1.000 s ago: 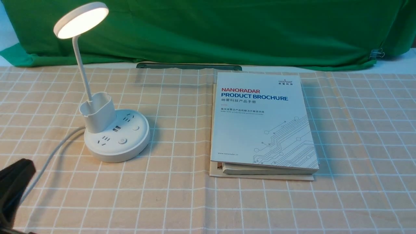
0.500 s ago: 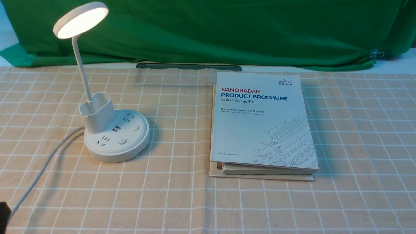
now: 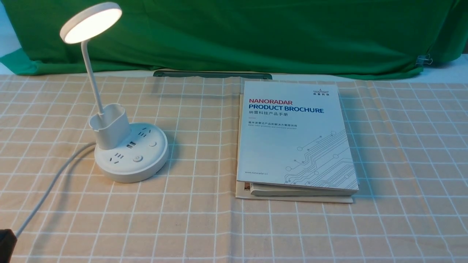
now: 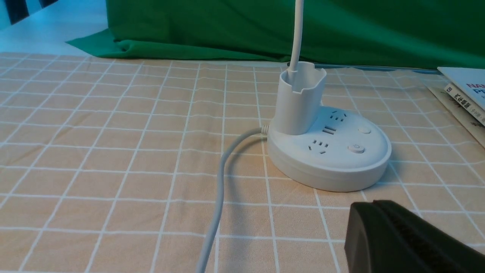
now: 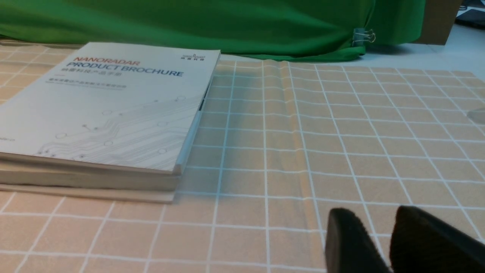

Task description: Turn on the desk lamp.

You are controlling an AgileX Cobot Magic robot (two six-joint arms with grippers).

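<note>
The white desk lamp (image 3: 129,153) stands at the left on the checked cloth, and its round head (image 3: 91,22) glows. Its base carries sockets and two buttons (image 3: 137,158), with a white cord (image 3: 47,190) running to the near left. The base also shows in the left wrist view (image 4: 333,151). My left gripper (image 3: 4,241) is only a dark tip at the near-left corner, well clear of the lamp; in its wrist view (image 4: 373,205) the jaws lie together with nothing between them. My right gripper (image 5: 373,214) is slightly open and empty, low over bare cloth right of the brochure.
A white product brochure (image 3: 296,135) lies on a stack of papers at the centre right, and also shows in the right wrist view (image 5: 102,110). A green backdrop (image 3: 256,33) hangs along the far edge, with a dark bar (image 3: 212,74) at its foot.
My left gripper has drawn back toward the near-left corner and mostly left the front view. The lamp head glows in all frames. Nothing else moved.
</note>
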